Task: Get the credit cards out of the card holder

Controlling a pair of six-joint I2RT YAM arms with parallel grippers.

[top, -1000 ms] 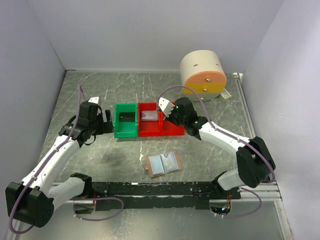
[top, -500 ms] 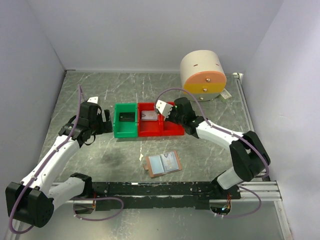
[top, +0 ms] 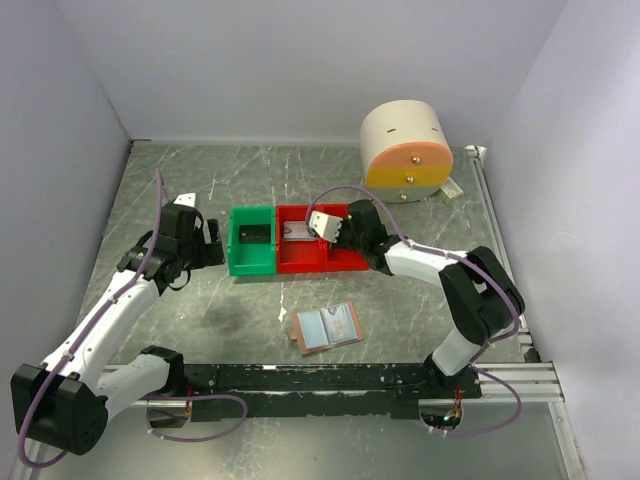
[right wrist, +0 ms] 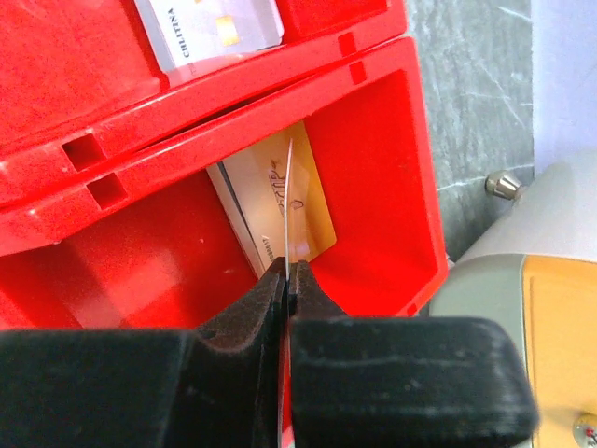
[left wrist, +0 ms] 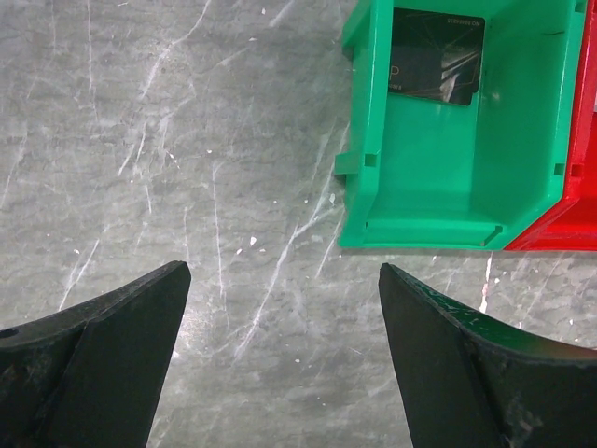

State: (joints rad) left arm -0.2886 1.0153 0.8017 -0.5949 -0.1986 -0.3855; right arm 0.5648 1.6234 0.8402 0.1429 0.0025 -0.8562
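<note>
Holder (top: 327, 328) open on bench (top: 400, 310) in top view, left wrist view, left end effector (left wrist: 280, 359) wide open, empty, beside green bin (left wrist: 420, 187) containing dark card (left wrist: 437, 58), right wrist view, right end effector (right wrist: 287, 275) pinched shut on edge-on card (right wrist: 288, 187) over red bin (right wrist: 373, 140), gold card (right wrist: 312, 219) inside.

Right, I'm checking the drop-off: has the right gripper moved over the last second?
Yes. In the top view the right gripper, shut on a credit card, has edged left, farther over the red bins.
</note>
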